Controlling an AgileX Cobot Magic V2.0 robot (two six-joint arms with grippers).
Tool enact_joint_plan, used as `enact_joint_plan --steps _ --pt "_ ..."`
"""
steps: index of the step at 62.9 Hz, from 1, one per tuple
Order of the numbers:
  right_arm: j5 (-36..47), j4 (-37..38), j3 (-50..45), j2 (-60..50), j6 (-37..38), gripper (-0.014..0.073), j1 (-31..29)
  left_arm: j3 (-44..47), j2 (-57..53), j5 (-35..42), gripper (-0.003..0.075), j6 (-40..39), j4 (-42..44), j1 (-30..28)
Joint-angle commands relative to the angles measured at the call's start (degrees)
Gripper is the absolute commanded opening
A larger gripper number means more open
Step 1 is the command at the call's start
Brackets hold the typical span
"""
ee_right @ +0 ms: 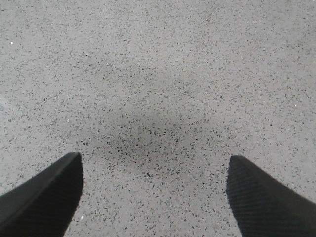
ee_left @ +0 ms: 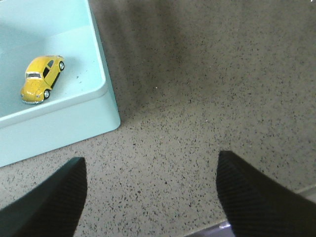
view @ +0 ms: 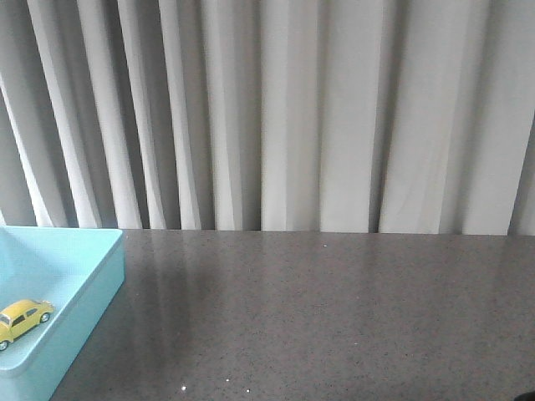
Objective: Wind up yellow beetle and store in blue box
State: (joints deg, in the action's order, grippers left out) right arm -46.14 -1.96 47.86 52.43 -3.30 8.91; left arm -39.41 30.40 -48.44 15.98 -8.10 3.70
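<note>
The yellow beetle (view: 23, 318) stands on its wheels inside the blue box (view: 94, 284) at the table's left edge. In the left wrist view the beetle (ee_left: 42, 79) sits on the box floor near the box's corner (ee_left: 98, 106). My left gripper (ee_left: 150, 165) is open and empty, above bare table beside the box, apart from the car. My right gripper (ee_right: 154, 163) is open and empty over bare speckled table. Neither gripper shows in the front view.
A grey speckled table (view: 334, 317) runs from the box to the right. A pale pleated curtain (view: 292, 109) hangs behind its far edge. The table's near edge (ee_left: 217, 229) shows by the left gripper's fingers.
</note>
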Motion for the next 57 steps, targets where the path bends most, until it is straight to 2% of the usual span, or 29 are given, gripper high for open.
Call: enact_joint_plan --steps 1,12,34,39,46,57 --pt "2.93 0.21 1.46 -0.69 -0.22 0.0578 0.03 0.65 -1.97 3.69 0.0536 -2.26 -0.28 0.39" --pt "2.93 0.21 1.46 -0.69 -0.22 0.0578 0.03 3.75 -2.82 7.67 0.0536 -7.57 0.49 0.33" --pt "3.01 0.21 1.46 -0.69 -0.22 0.0578 0.03 7.43 -2.72 14.0 0.0513 -7.93 0.79 0.33" --pt "2.79 0.26 1.46 -0.69 -0.22 0.0561 0.03 7.43 -2.72 14.41 0.0461 -7.93 0.79 0.33" --pt "2.65 0.21 1.31 -0.69 -0.22 0.0484 0.03 7.43 -2.72 14.58 0.0356 -7.93 0.79 0.33" --pt "1.77 0.04 0.98 -0.56 -0.22 0.0283 0.03 7.43 -2.72 14.83 0.0163 -7.93 0.79 0.33"
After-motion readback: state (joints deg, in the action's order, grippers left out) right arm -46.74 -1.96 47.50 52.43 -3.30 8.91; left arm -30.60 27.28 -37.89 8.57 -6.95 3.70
